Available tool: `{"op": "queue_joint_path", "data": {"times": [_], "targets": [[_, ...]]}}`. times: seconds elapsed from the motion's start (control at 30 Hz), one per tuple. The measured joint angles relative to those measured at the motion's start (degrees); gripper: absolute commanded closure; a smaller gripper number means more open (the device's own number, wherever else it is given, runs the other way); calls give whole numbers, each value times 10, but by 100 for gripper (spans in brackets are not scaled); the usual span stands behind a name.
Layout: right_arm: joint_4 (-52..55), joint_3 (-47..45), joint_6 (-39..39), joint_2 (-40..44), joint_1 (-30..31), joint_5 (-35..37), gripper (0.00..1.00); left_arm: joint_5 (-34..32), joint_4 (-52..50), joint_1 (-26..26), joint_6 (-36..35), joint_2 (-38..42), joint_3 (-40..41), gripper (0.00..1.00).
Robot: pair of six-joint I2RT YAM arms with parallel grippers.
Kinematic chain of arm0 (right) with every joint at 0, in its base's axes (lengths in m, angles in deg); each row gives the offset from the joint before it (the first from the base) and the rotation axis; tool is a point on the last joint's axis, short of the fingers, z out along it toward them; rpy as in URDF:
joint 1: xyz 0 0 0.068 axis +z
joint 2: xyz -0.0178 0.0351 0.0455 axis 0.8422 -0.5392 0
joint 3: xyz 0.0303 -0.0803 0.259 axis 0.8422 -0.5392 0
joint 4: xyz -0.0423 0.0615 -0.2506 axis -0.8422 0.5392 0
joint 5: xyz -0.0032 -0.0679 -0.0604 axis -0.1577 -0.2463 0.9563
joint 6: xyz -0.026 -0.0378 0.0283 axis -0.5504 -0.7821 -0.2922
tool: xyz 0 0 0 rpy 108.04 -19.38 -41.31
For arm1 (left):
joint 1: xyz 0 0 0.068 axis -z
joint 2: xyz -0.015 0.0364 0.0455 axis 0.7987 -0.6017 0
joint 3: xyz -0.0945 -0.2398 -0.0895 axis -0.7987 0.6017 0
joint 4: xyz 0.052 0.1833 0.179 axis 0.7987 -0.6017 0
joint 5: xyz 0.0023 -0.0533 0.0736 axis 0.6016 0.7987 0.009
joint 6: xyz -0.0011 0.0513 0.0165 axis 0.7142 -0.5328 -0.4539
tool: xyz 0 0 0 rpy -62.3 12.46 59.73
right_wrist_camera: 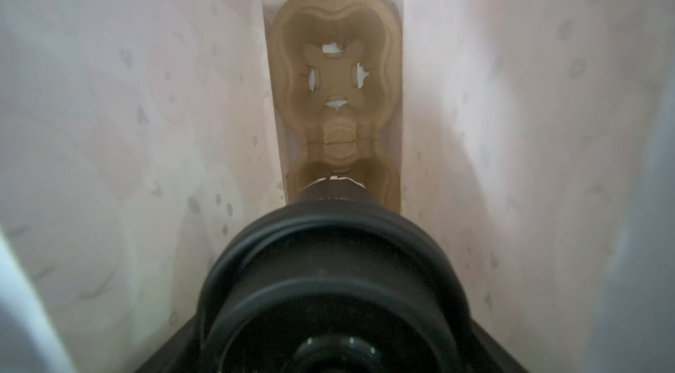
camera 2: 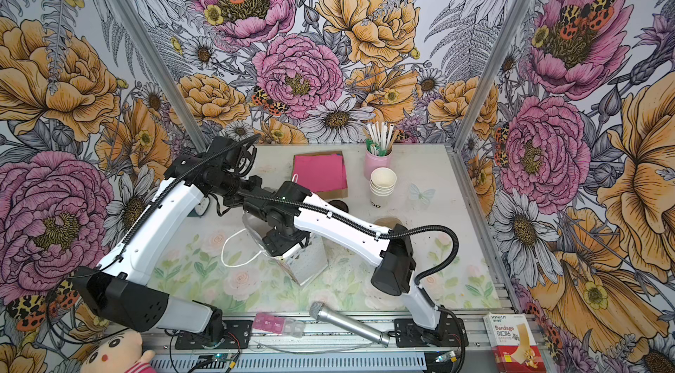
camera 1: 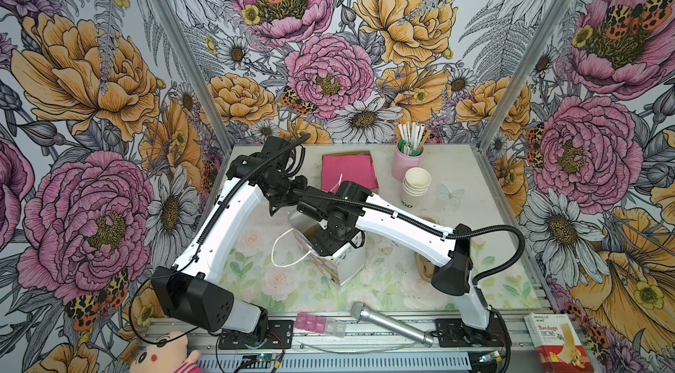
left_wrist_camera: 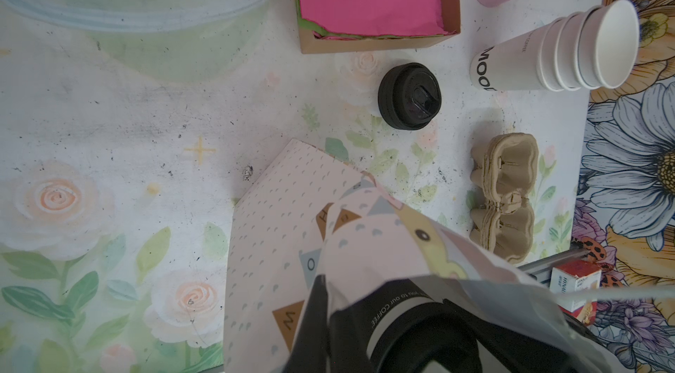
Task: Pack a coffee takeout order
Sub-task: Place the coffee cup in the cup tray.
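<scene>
Paper cup point(right_wrist_camera: 334, 190), dark-sided with a white foot and capped by a round black plastic lid point(right_wrist_camera: 334, 261), fills the lower centre of the right wrist view. Its base sits at the nearer well of the brown moulded-pulp two-cup carrier point(right_wrist_camera: 336, 60), which lies on the floor of the pale patterned paper bag point(right_wrist_camera: 128, 133).

In a top view, left of centre, the left claw point(camera 1: 283, 204) is closed, pinching the bag's rim. At centre, the right claw point(camera 1: 328, 241) reaches down into the bag's mouth. Its fingers are spread wide around the cup's lid and grip it, so the cup hangs directly below this claw.

Above centre on the counter point(camera 1: 475, 177), the bright pink square paper napkin point(camera 1: 349, 170) lies in a cardboard tray point(left_wrist_camera: 376, 42), well apart from both claws. Just to its right stands a stack of white paper cups point(camera 1: 416, 185).
</scene>
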Motion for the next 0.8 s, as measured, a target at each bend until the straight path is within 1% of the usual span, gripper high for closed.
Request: {"op": "queue_joint_path", "data": {"times": [0.2,0.43,0.8], "targets": [[-4,0,-5,-8,-1,-2,13,0,0,0,0,0,0,100],[-8,0,-33,-9,-12,-5,14,0,0,-2,0,0,0,100],[-5,-21,-49,-30,-26,-25,14,0,-2,-4,0,0,0,100]]}}
